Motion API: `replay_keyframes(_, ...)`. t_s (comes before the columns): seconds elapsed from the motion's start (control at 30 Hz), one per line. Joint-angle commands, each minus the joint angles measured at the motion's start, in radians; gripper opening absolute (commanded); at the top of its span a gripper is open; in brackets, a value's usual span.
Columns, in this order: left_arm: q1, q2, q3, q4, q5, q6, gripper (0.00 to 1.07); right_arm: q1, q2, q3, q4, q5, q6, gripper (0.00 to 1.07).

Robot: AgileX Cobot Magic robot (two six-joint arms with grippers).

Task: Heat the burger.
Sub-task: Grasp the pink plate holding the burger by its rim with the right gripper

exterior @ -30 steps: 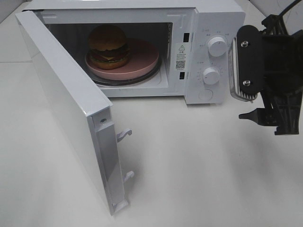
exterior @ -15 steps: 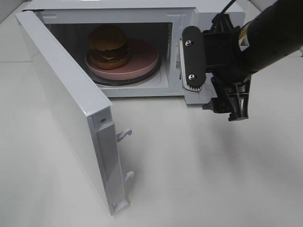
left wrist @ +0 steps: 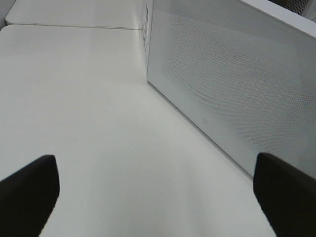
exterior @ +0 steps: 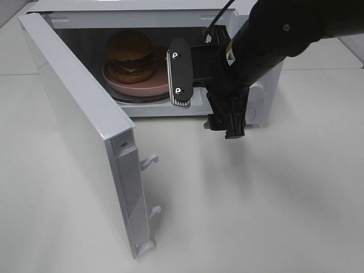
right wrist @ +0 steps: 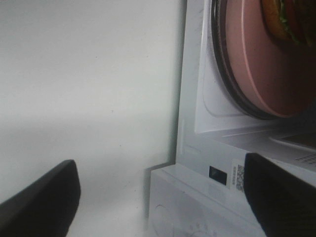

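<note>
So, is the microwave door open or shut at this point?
Open. The microwave door stands wide, its latch hooks free, and the burger on the pink plate shows inside.

The burger (exterior: 131,55), brown-bunned with red and yellow layers, sits upright on a plate (exterior: 165,78) in the microwave (exterior: 142,5).

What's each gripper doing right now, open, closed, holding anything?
Left gripper: open, holding nothing.
Right gripper: open, holding nothing.
</note>
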Motion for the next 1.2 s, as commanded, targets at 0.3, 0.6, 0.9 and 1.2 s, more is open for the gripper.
replay_keyframes(0.3,0.003,-0.004,0.001,-0.005,-0.007,-0.002,1.0,0.015,0.158,-0.141,-0.021,-0.048,0.078,0.83)
replay_keyframes(0.6,0.003,-0.004,0.001,-0.005,-0.007,-0.002,1.0,0.015,0.247,-0.21,-0.023,-0.119,0.101,0.82)
replay_keyframes(0.9,0.003,-0.004,0.001,-0.004,-0.007,-0.002,1.0,0.015,0.356,-0.325,-0.035,-0.133,0.125,0.81)
replay_keyframes(1.2,0.003,-0.004,0.001,0.006,-0.006,-0.002,1.0,0.014,0.445,-0.452,-0.075,-0.137,0.145,0.81)
